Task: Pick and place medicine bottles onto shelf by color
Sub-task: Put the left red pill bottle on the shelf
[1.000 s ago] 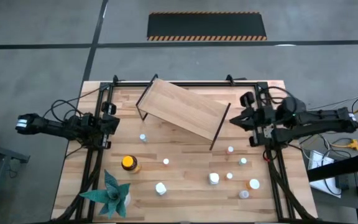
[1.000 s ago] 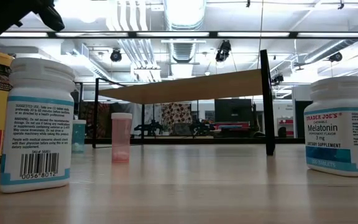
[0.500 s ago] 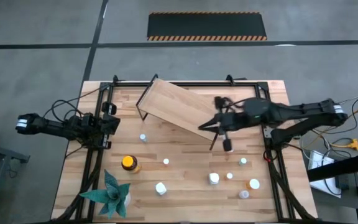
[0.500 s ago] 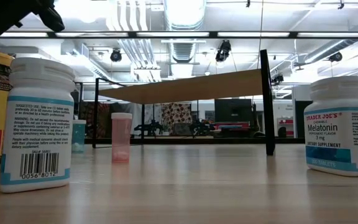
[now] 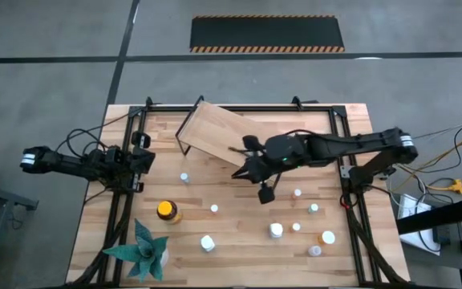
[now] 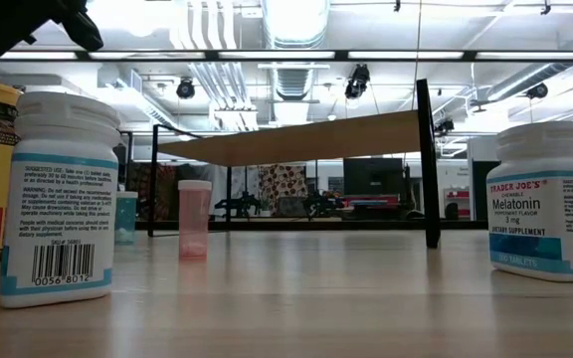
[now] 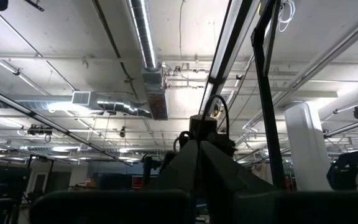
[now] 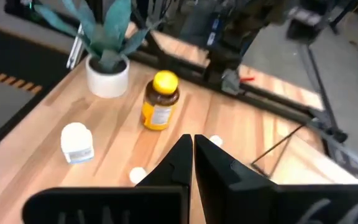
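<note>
Shelf [image 5: 235, 143] light wood board, black legs, tilted, amber bottle [image 5: 166, 211] w/ yellow cap

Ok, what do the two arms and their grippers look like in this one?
Both arms are dark, near-black jointed links with loose black cables. The left arm ends in a pale, whitish block at its outer end. The right arm has a light grey band near its elbow. The left gripper and right gripper each have two dark, tapering wedge-shaped fingers.

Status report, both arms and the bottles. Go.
Right gripper shut, empty, out over the shelf. Left gripper shut, parked at table's left edge. Amber bottle and small bottles on table, none shelved. Nothing blocking.
</note>
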{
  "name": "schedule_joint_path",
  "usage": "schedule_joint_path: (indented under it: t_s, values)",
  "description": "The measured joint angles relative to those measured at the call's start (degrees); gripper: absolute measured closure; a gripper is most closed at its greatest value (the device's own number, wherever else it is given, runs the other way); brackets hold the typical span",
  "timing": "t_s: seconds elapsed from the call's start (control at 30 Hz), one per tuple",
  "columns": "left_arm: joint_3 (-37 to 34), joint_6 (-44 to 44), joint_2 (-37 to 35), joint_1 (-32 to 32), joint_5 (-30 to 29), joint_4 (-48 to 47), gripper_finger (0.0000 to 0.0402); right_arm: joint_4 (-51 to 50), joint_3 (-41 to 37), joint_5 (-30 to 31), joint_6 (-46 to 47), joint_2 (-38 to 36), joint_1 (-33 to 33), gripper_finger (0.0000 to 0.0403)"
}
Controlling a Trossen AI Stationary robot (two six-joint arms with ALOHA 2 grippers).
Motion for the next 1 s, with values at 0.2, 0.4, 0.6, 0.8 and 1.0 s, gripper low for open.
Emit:
schedule_joint_path:
  t_s: [0.2, 0.4, 0.6, 0.8, 1.0]
  values:
    - [0.0, 0.0, -0.1, 0.0, 0.0, -0.1, 0.0400, -0.2, 2.9, 4.7, 0.6, 5.7, 2.3, 0.0394]
    - [0.0, 0.0, 0.0, 0.0, 0.0, 0.0, 0.0400, -2.8, 7.8, 12.0, 3.8, 12.3, 5.3, 0.0381]
    - [0.0, 0.0, -0.1, 0.0, 0.0, 0.0, 0.0400, -10.3, 17.3, 11.9, 7.5, 20.1, 6.7, 0.0307]
    - [0.0, 0.0, 0.1, 0.0, 0.0, 0.0, 0.0400, -23.7, 27.4, 12.0, 9.7, 29.3, 6.6, 0.0222]
    - [0.0, 0.0, 0.2, 0.0, 0.0, 0.0, 0.0400, -28.1, 32.4, 11.9, 9.0, 36.1, 6.6, 0.0167]
